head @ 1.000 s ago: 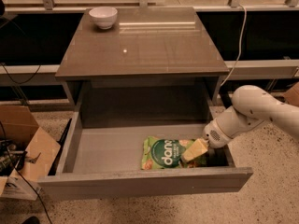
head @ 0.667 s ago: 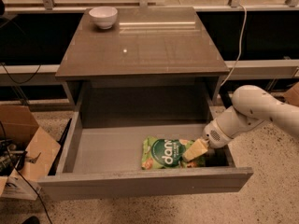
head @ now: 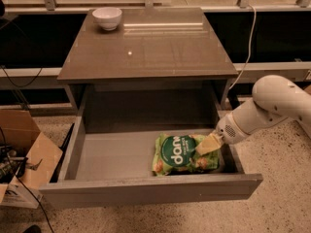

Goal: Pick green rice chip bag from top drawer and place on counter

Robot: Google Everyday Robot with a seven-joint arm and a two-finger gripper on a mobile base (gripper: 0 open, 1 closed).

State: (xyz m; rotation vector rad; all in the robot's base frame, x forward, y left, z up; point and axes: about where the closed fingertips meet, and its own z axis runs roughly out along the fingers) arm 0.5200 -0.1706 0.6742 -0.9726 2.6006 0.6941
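Camera view: top drawer (head: 146, 191) is pulled out, and the green rice chip bag (head: 177, 152) is being lifted off its floor, front right area, close to the front panel. Gripper (head: 207, 145) is down inside the drawer, touching the bag's right side, w/ the arm coming in over the drawer's right wall. It's clamped on the bag. Counter (head: 155, 52) above has a white bowl (head: 107, 18) at the back left corner. Cardboard box (head: 29, 149) sits on the floor left of the drawer, white cable (head: 250, 38) hangs behind on the right.
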